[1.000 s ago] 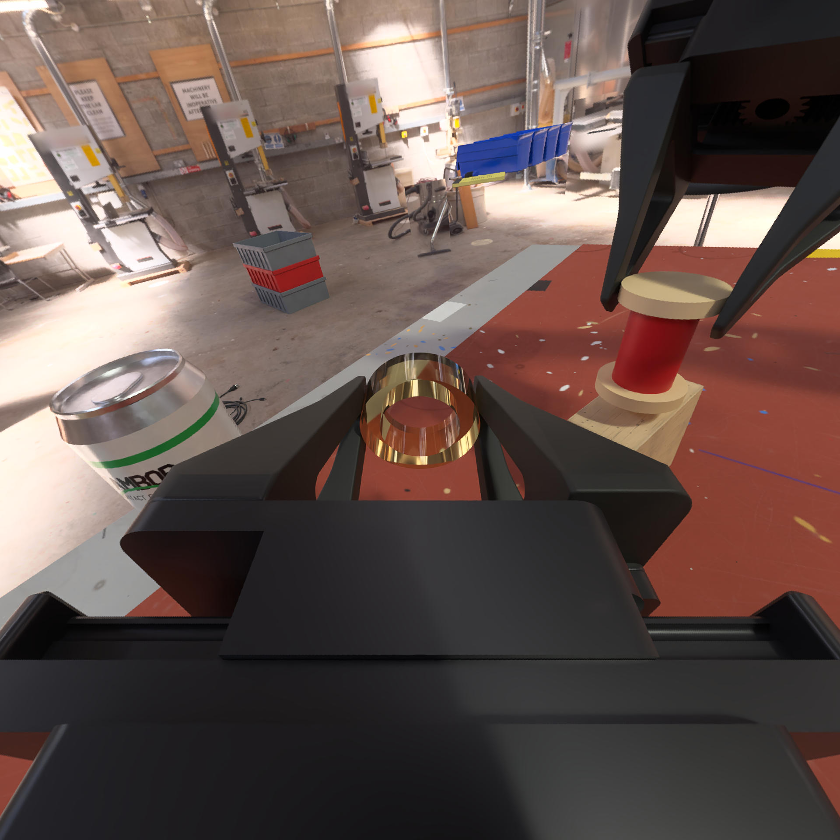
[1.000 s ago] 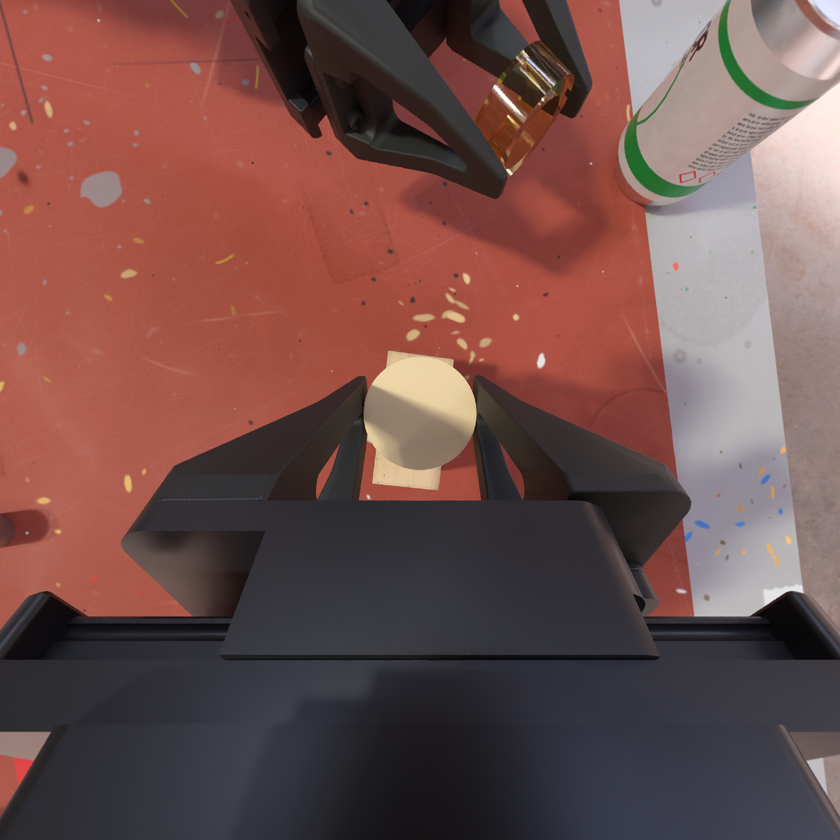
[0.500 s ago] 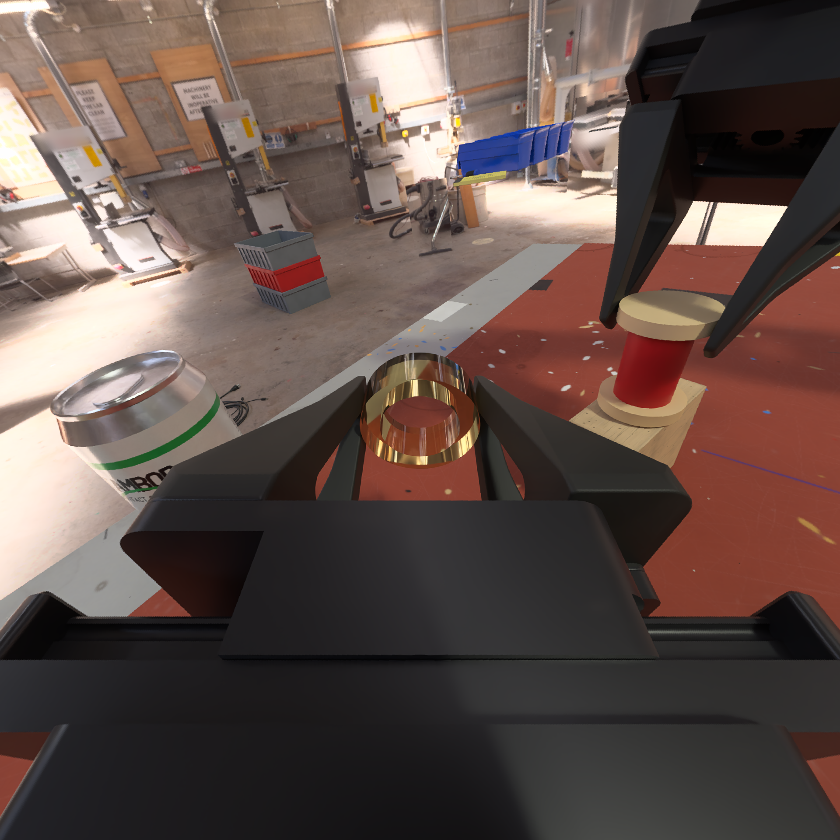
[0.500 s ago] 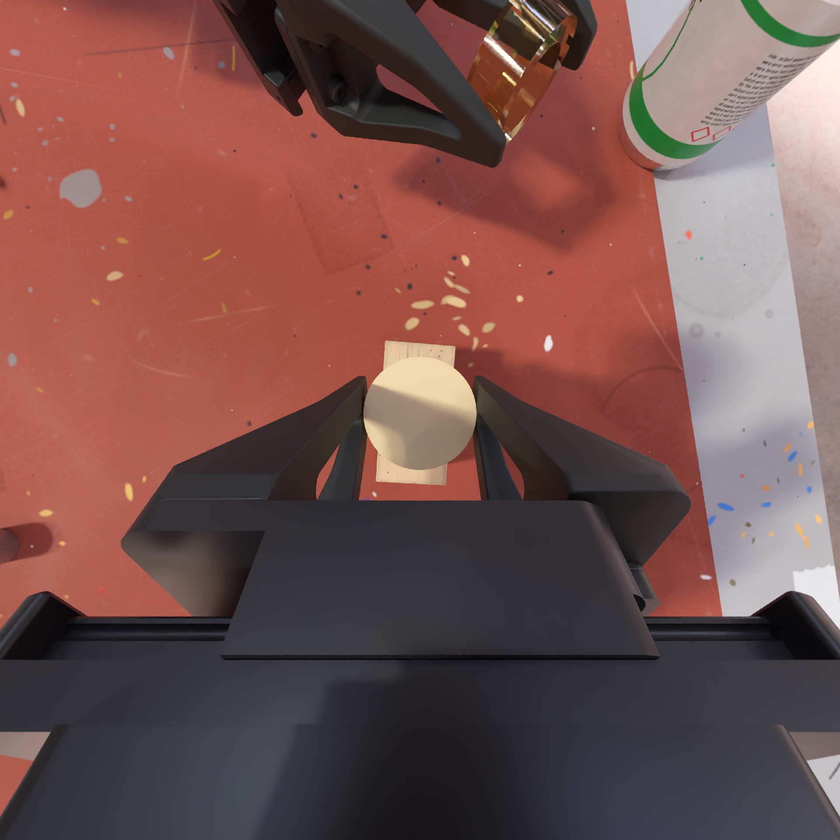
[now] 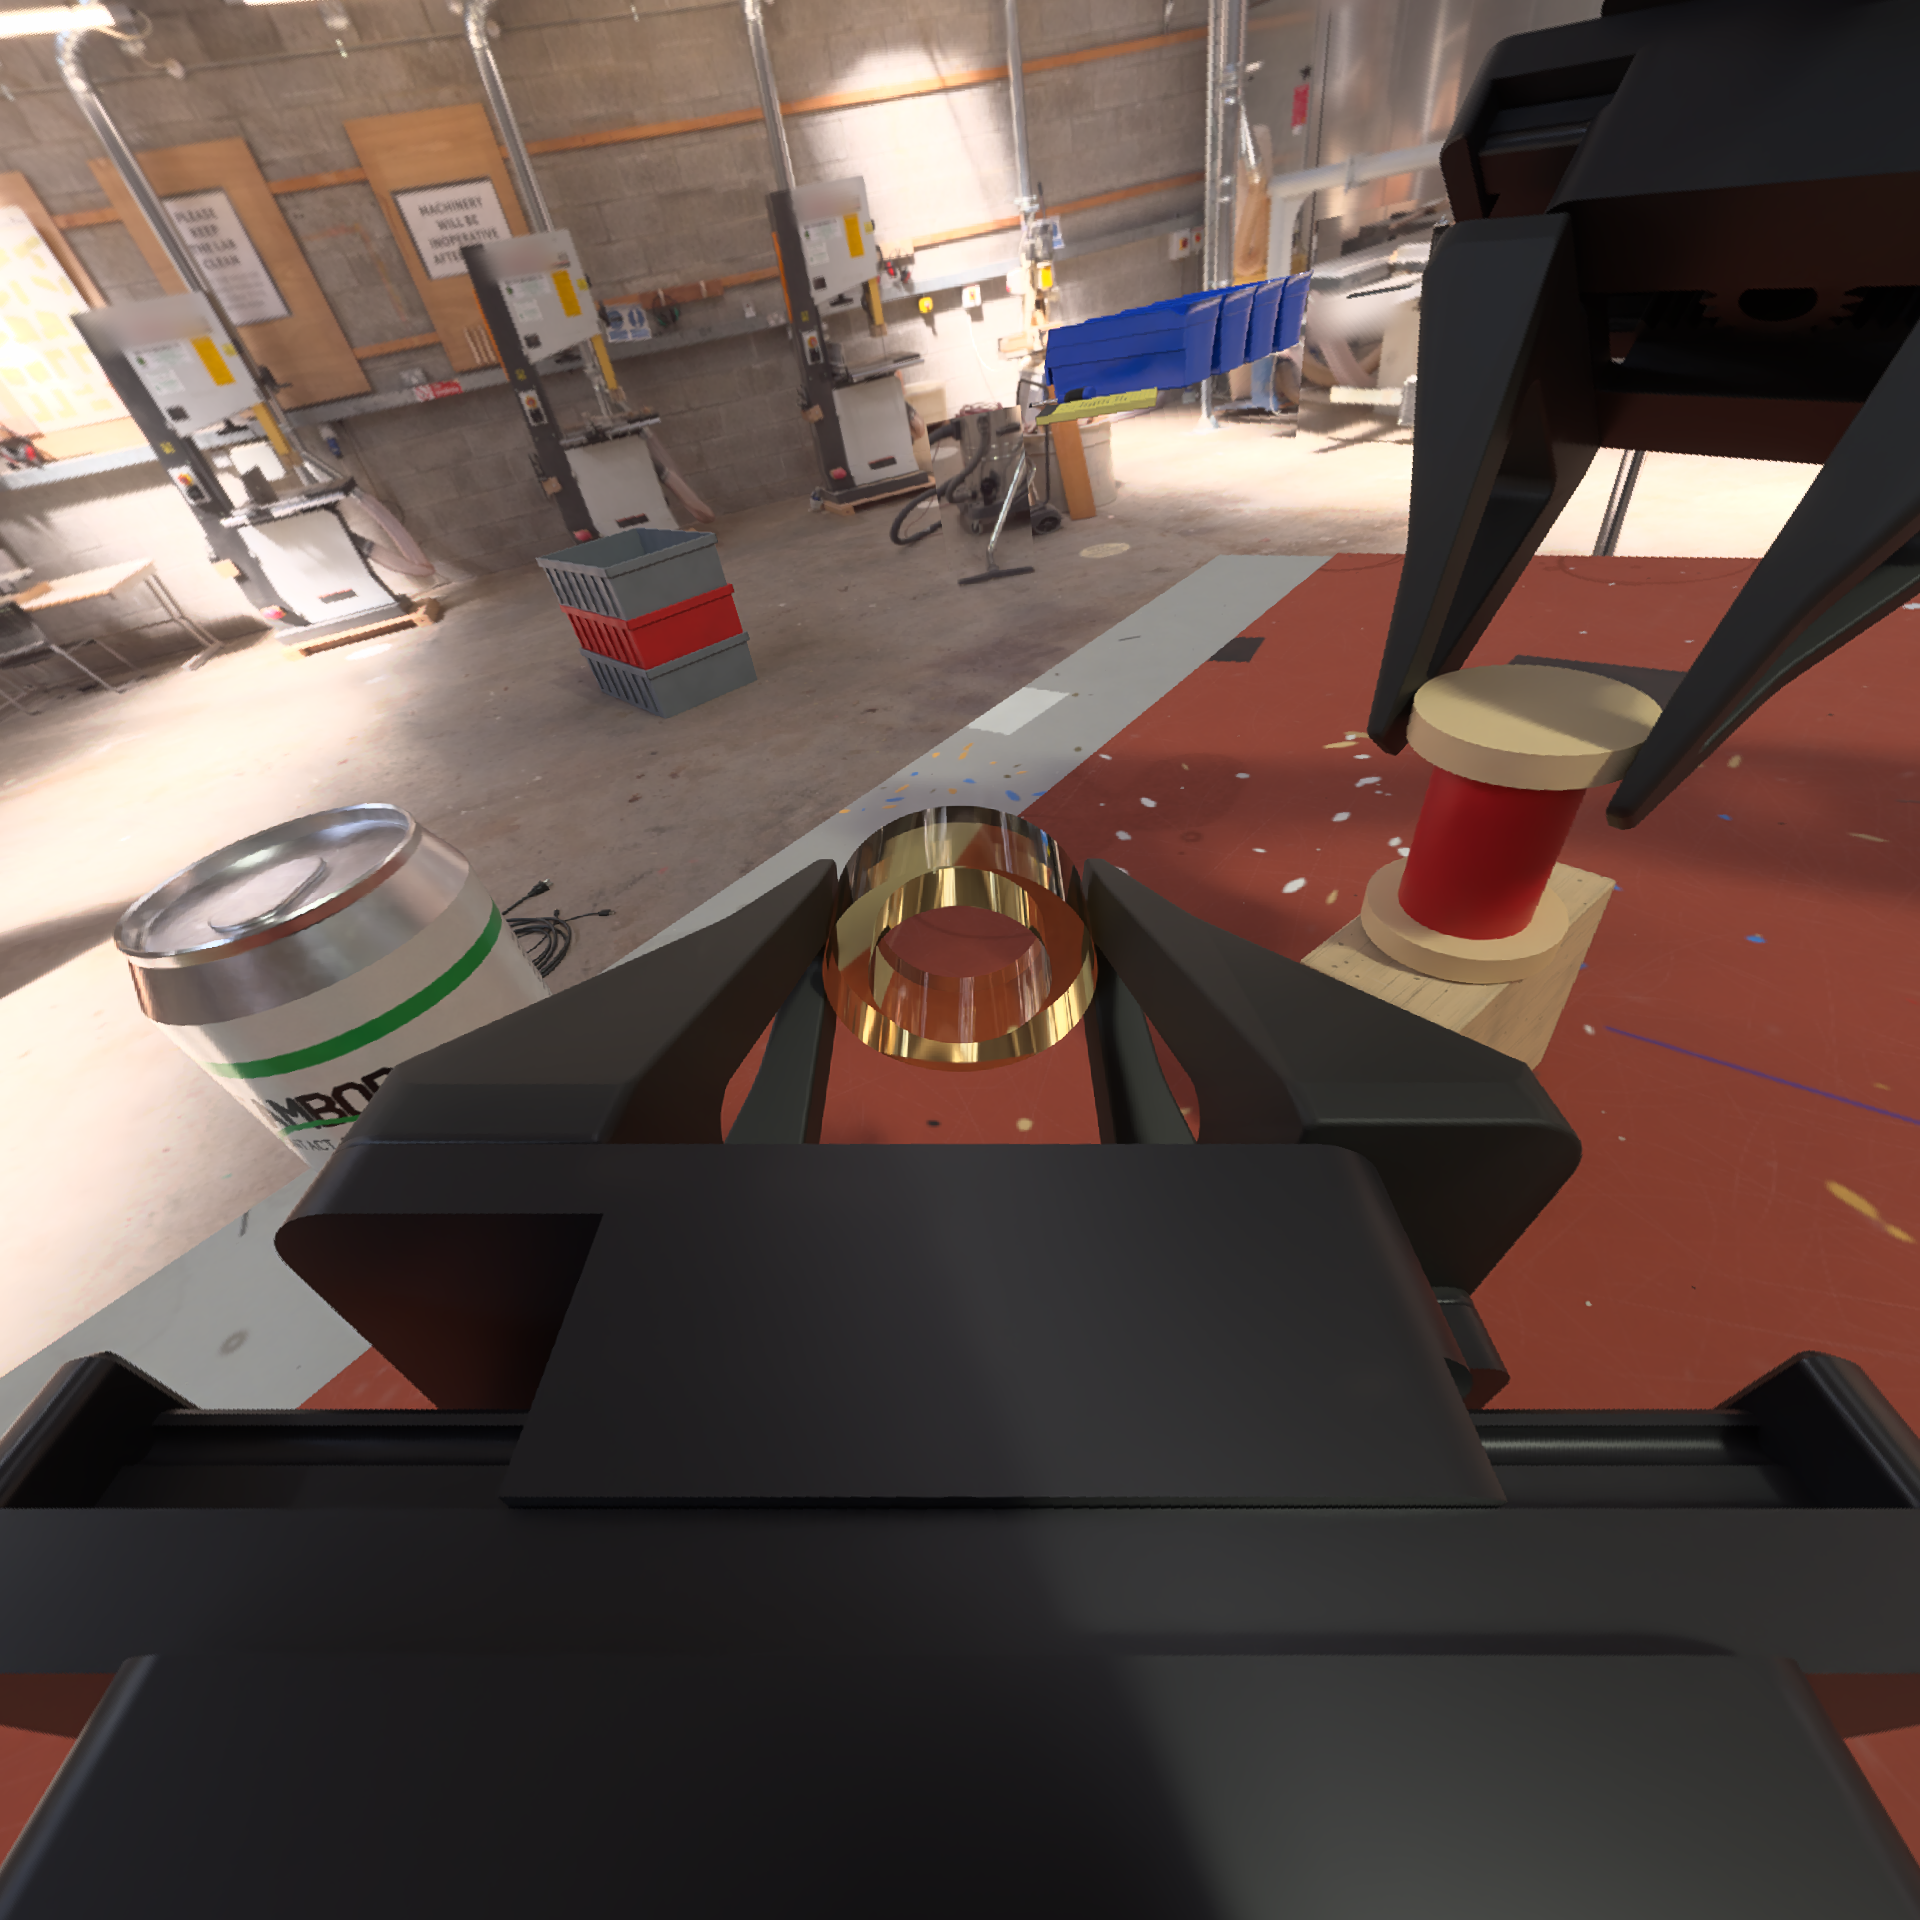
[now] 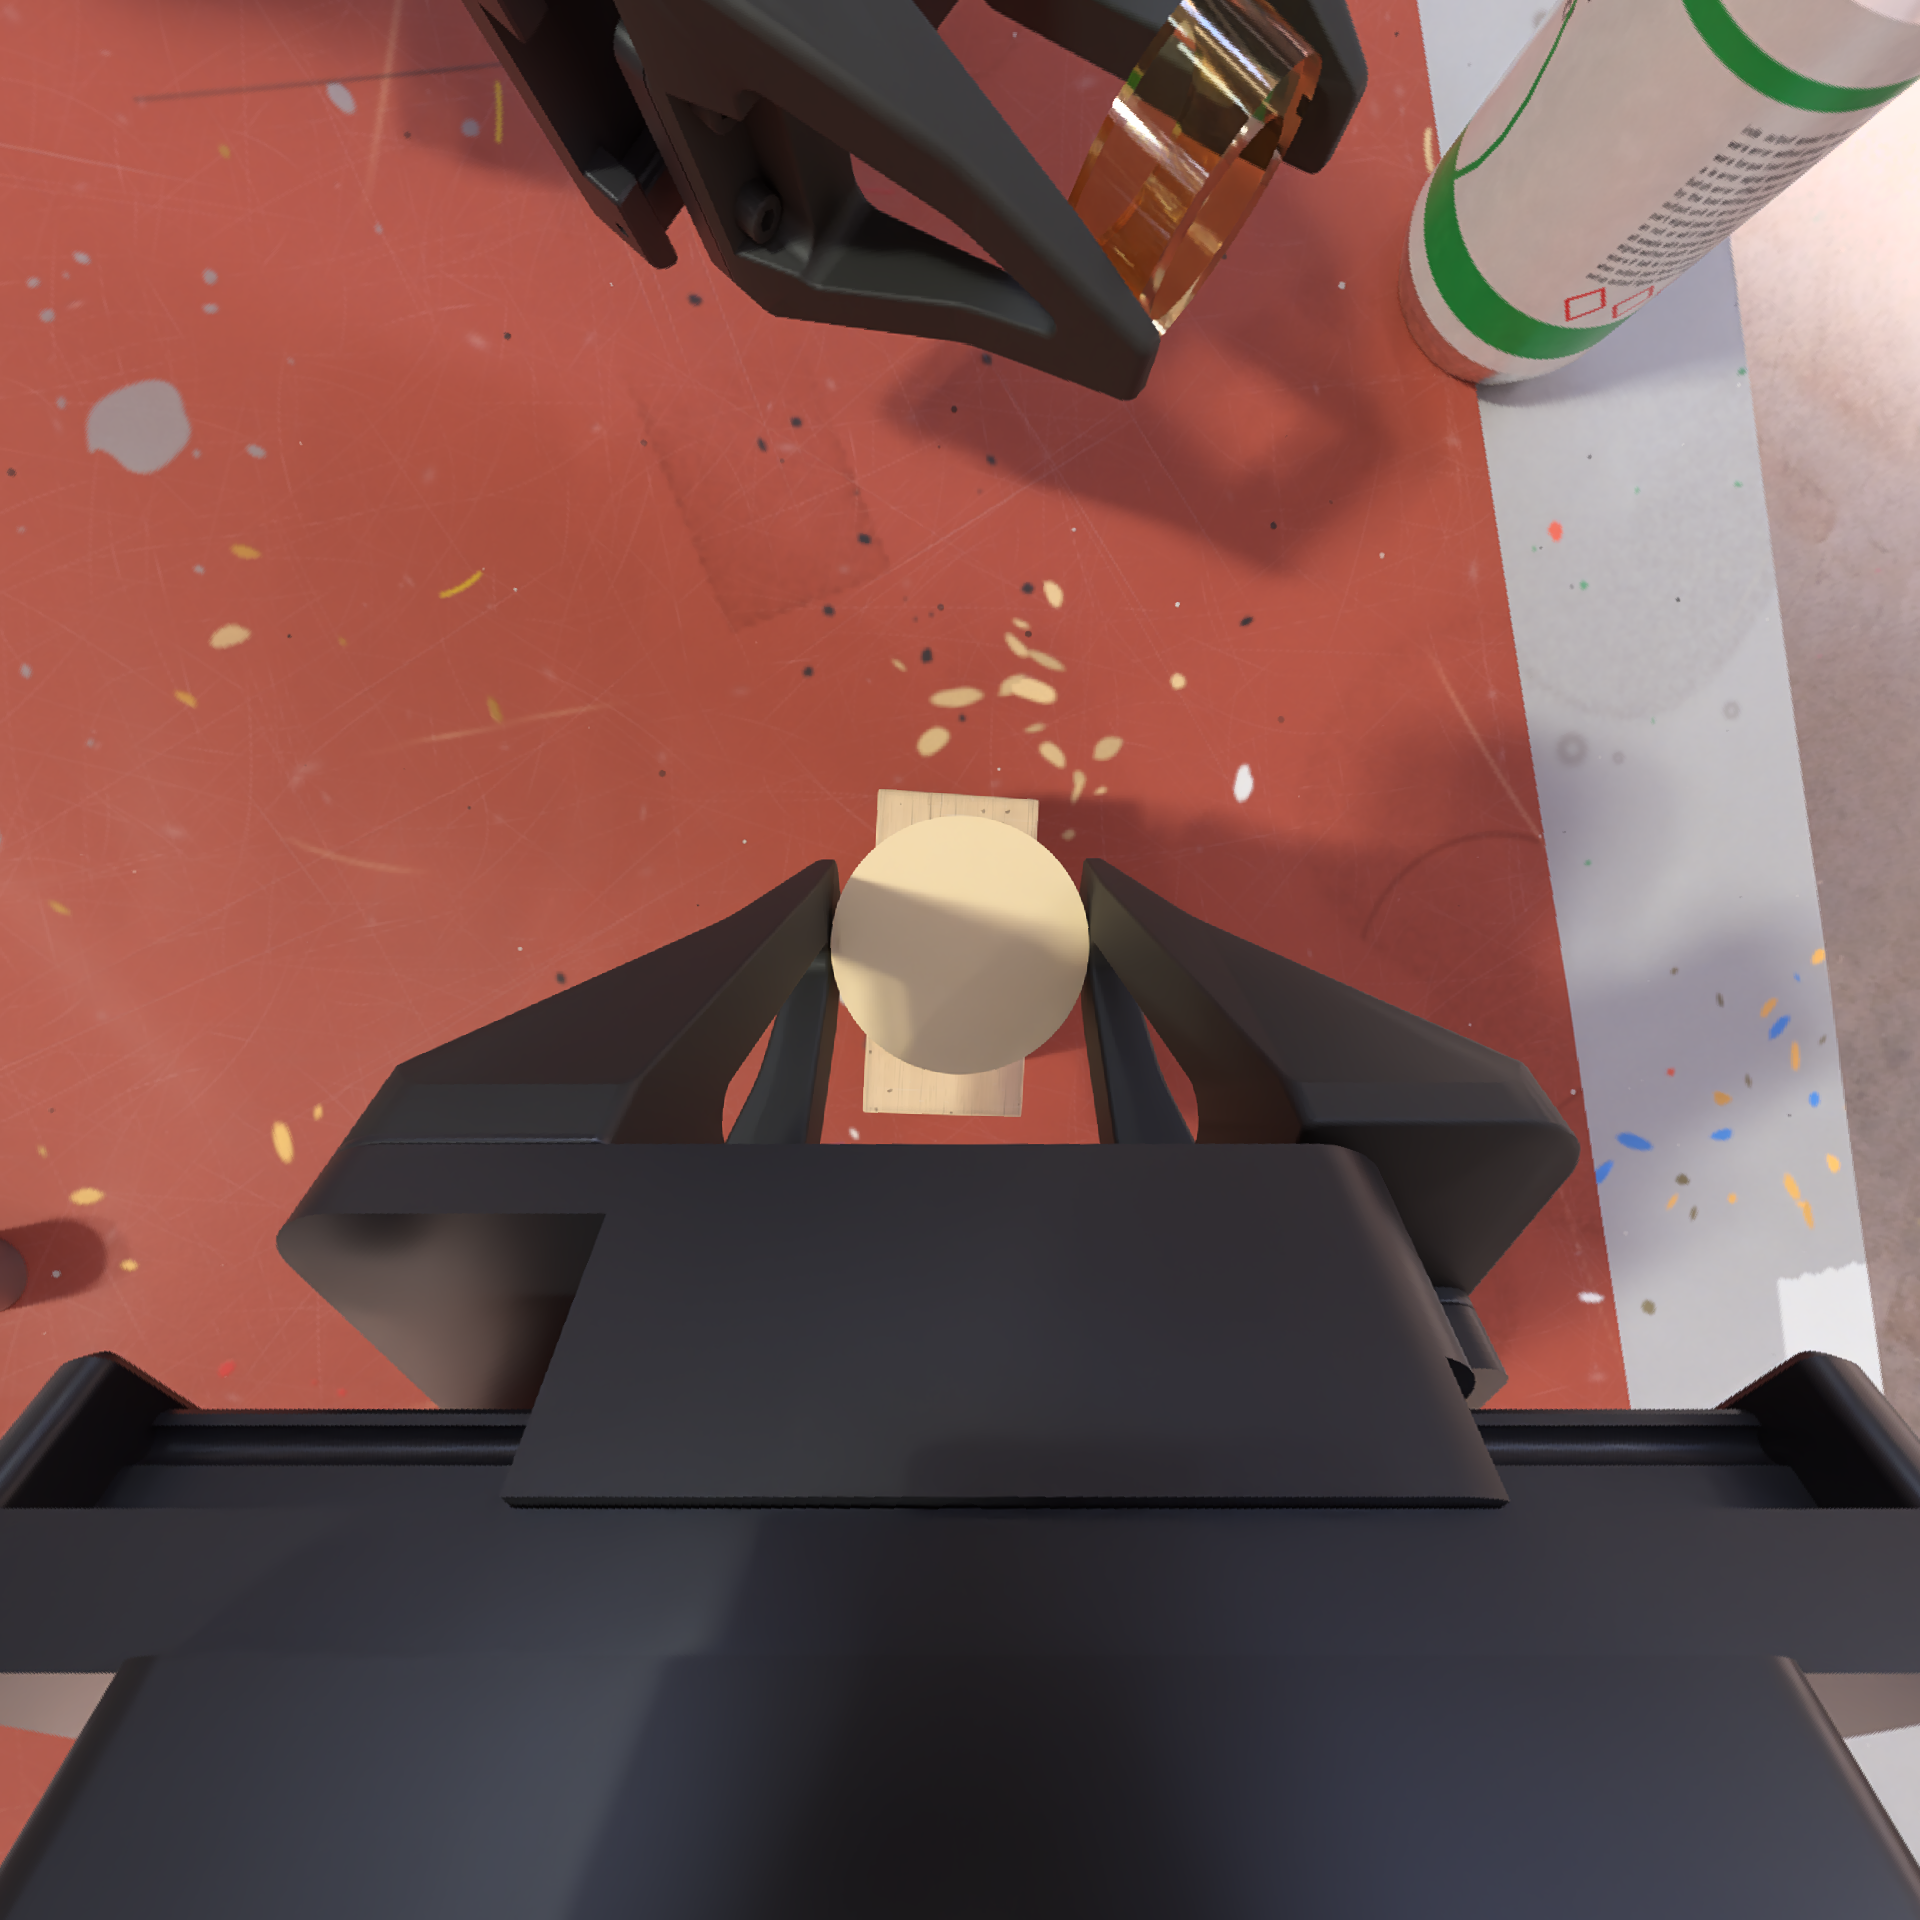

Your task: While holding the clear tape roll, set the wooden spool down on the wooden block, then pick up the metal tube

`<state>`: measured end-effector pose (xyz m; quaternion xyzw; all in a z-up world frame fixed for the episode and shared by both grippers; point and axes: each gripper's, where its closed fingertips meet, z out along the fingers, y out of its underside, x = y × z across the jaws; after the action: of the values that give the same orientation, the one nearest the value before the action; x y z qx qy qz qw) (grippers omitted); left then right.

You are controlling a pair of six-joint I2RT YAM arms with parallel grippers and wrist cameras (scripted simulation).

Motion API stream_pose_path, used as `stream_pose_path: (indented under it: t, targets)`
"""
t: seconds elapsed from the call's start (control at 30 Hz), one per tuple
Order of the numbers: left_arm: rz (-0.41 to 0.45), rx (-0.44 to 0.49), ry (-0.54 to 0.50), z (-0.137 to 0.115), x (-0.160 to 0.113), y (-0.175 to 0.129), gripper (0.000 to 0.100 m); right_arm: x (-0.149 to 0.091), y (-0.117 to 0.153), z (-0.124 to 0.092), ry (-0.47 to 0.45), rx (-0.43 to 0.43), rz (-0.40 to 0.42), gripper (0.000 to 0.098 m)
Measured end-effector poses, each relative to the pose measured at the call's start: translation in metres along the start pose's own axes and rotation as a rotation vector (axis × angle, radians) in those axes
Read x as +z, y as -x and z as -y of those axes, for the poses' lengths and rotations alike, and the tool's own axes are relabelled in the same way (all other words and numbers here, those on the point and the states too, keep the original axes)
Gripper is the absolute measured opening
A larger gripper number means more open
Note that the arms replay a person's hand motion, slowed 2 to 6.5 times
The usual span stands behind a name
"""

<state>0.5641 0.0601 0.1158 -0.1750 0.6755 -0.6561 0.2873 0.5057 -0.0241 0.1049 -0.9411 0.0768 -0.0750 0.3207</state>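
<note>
1. Wooden spool [image 5: 1493,821] sits upright on the wooden block [image 5: 1475,987], bottom flange flat on the block top. Looks placed, not yet released.
2. Right gripper [image 6: 958,940]: jaws narrow, fingertips against the spool's top flange on both sides, apparently gripping it.
3. Left gripper [image 5: 961,961]: jaws closed on the clear tape roll [image 5: 958,956], held off the red mat [image 6: 416,623].
4. Step in hand, my read: the set-down. Next: open right jaws, lift straight up to avoid tipping the spool, go for the metal tube.
5. Tube: can't identify it; a dark object [image 6: 10,1262] at the right view's left edge is too cropped to tell.
6. Can [image 5: 312,966] stands at the mat edge near the left gripper, clear of the spool.
</note>
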Motion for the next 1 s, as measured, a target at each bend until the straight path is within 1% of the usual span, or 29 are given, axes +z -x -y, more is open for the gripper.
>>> stream_pose_path:
  t: [0.23, 1.0]
  targets:
    - [-0.001, 0.004, 0.002, -0.0003, 0.0003, -0.0006, 0.039, 0.0001, 0.0004, 0.0003, 0.006, -0.005, -0.010, 0.0384]
    - [-0.003, 0.015, 0.004, -0.0002, 0.0011, -0.0019, 0.039, -0.0006, -0.0010, -0.0007, 0.010, 0.024, -0.031, 0.0384]
